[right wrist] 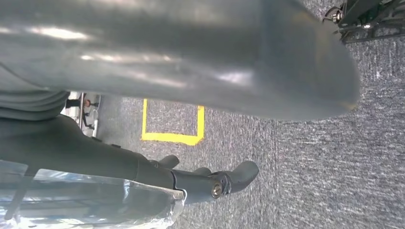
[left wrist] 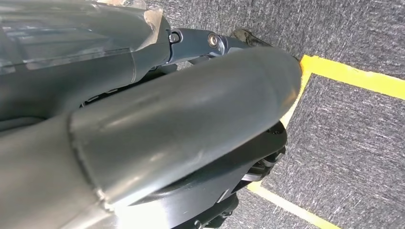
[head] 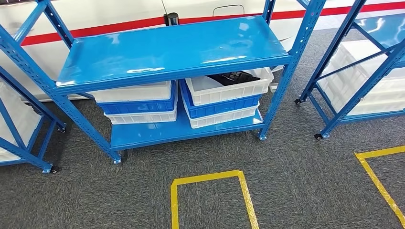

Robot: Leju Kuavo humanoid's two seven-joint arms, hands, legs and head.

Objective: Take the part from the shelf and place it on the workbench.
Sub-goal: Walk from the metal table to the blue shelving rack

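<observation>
A black part (head: 234,77) lies in the top white bin (head: 229,90) of the right-hand stack, on the lower level of the blue shelf (head: 172,47) ahead of me. My left hand (left wrist: 191,119) hangs over the grey carpet with its fingers (left wrist: 200,43) stretched out, holding nothing. My right hand (right wrist: 191,57) also hangs above the carpet; its dark fingers (right wrist: 210,183) are extended and hold nothing. Both hands are far from the shelf.
A second stack of white and blue bins (head: 136,102) stands left of the part's bin. More blue shelves on wheels stand at the right (head: 363,71) and left (head: 19,119). Yellow tape outlines (head: 210,177) mark the carpet in front of the shelf.
</observation>
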